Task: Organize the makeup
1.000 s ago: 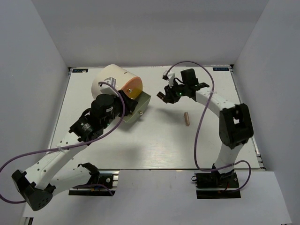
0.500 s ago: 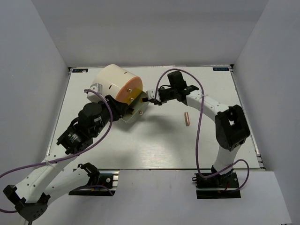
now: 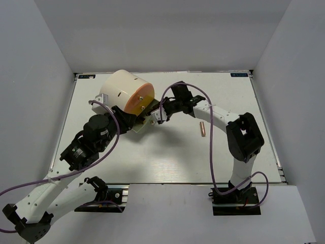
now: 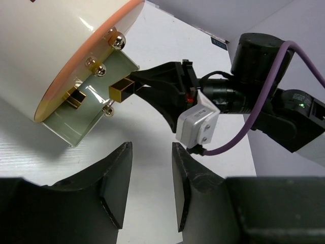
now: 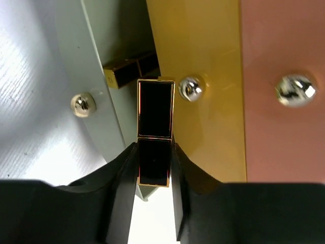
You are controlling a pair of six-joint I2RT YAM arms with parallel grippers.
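Observation:
A short gold-and-black lipstick (image 5: 155,133) is clamped between the fingers of my right gripper (image 5: 154,148), pointing into the open pale green drawer (image 5: 101,109) of the cream cylinder (image 3: 121,90). The same lipstick (image 4: 122,89) hangs just over the drawer's edge in the left wrist view. A second lipstick (image 4: 76,97) lies inside the drawer (image 4: 86,119). My left gripper (image 4: 151,147) stands open with nothing between its fingers, drawn back a little in front of the drawer. A slim rose-gold tube (image 3: 202,129) lies on the table to the right.
The cylinder's orange front (image 3: 140,99) carries small metal knobs (image 5: 294,90). A yellow drawer front (image 5: 203,76) sits beside the green one. The right arm (image 3: 223,117) reaches leftward across the table's middle, its purple cable looping above it.
My right arm has swung left, carrying the lipstick up to the open drawer. The left arm has pulled back from the drawer toward the near left.

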